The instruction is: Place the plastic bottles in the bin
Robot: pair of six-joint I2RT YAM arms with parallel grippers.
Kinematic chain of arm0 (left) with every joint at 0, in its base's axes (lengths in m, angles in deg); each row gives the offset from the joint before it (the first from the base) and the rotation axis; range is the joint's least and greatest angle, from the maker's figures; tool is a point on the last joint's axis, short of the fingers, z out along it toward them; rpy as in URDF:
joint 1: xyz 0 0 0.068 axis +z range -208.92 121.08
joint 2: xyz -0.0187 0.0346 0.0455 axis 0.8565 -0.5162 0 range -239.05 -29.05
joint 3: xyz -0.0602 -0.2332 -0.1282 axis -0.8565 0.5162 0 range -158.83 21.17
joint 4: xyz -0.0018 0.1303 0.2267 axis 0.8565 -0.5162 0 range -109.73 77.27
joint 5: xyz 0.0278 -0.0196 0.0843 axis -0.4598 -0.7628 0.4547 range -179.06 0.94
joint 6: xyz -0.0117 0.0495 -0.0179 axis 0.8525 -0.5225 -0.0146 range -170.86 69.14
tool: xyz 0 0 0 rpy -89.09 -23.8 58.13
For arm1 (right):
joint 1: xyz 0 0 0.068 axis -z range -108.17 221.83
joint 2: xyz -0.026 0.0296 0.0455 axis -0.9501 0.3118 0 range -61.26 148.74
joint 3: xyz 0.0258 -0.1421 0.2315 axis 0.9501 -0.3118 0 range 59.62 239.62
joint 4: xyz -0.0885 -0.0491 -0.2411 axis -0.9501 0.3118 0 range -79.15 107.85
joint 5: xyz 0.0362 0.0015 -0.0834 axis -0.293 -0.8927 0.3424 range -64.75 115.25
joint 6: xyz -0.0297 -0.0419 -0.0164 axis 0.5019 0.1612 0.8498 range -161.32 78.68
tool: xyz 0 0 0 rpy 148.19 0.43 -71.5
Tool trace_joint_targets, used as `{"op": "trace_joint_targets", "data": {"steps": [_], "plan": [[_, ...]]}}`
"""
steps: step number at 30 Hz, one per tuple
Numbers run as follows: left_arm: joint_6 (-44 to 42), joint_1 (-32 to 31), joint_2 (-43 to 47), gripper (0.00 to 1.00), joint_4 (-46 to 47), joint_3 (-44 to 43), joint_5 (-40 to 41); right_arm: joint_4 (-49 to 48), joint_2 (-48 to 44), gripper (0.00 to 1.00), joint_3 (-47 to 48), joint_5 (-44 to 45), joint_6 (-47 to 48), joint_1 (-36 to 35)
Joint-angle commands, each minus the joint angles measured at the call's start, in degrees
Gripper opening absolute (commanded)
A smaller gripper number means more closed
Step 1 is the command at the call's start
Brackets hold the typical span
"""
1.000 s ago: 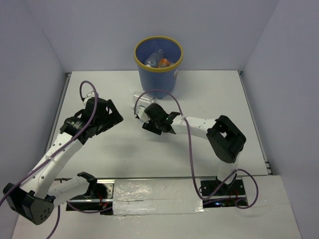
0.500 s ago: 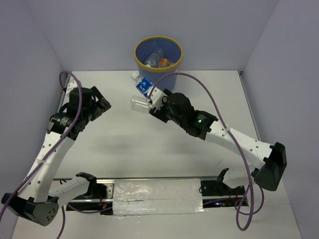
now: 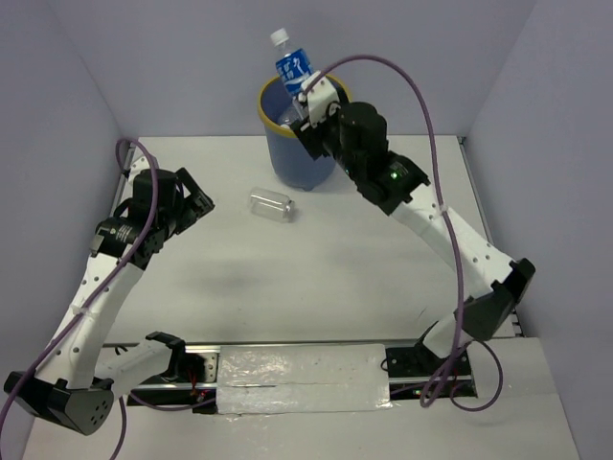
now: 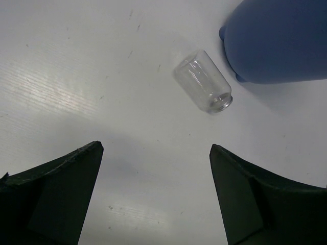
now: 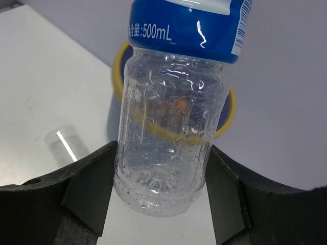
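Table [image 3: 383, 268]: white, with both your arms bolted at its near edge.
Bin [image 3: 290, 163]: dark blue with a yellow rim, standing at the far middle of the table.
Your right gripper [image 3: 312, 103]: raised at the bin's rim. Its jaws are closed on the lower body of a clear bottle with a blue label [image 3: 291, 67]. The bottle's white cap points up and it tilts slightly left. It hangs above the bin's mouth, not inside.
Your left gripper [image 4: 156, 148]: jaws spread wide with nothing between them, hovering over the table left of the bin.
A small clear bottle [image 3: 269, 204] lies on its side on the table near the bin's base, apart from both grippers.
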Motion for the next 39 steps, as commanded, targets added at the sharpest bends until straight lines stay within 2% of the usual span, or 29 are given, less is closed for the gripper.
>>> {"op": "trace_joint_targets", "data": {"steps": [1, 9, 13, 14, 16, 17, 19, 29, 39], "plan": [[-0.2, 0.5, 1.4, 0.99, 0.9, 0.0, -0.7, 0.9, 6.9, 0.56, 8.3, -1.6, -2.3, 4.0], [0.3, 0.7, 2.1, 0.99, 0.6, 1.3, -2.2, 0.7, 24.0, 0.59, 25.0, 0.1, 0.9, 6.9], [1.3, 0.8, 3.7, 0.99, 1.9, 3.4, -3.3, -0.4, 29.9, 0.63, 27.0, 2.6, 1.0, 8.3], [1.4, 0.8, 3.7, 0.99, 1.8, 3.6, -3.4, -1.1, 30.6, 0.66, 26.4, 2.9, 0.6, 8.9], [1.3, 0.8, 3.5, 0.99, 1.8, 3.7, -3.9, -3.1, 30.8, 0.93, 24.3, 3.9, -0.7, 9.6], [1.2, 0.8, 3.3, 0.99, 1.8, 3.8, -4.4, -3.4, 30.8, 1.0, 23.9, 4.1, -0.7, 9.6], [1.2, 0.8, 2.5, 0.99, 2.3, 4.2, -4.9, -4.0, 30.7, 1.0, 23.7, 6.9, -0.3, 9.2], [4.7, 0.8, -4.9, 0.99, 13.2, 5.9, -12.8, -5.5, 20.3, 1.0, 19.8, 9.5, 0.6, 8.7], [11.7, 0.6, -24.4, 0.99, 24.3, 1.4, -19.8, -6.2, -1.1, 1.0, 2.3, 6.6, -5.9, 8.5]]}}
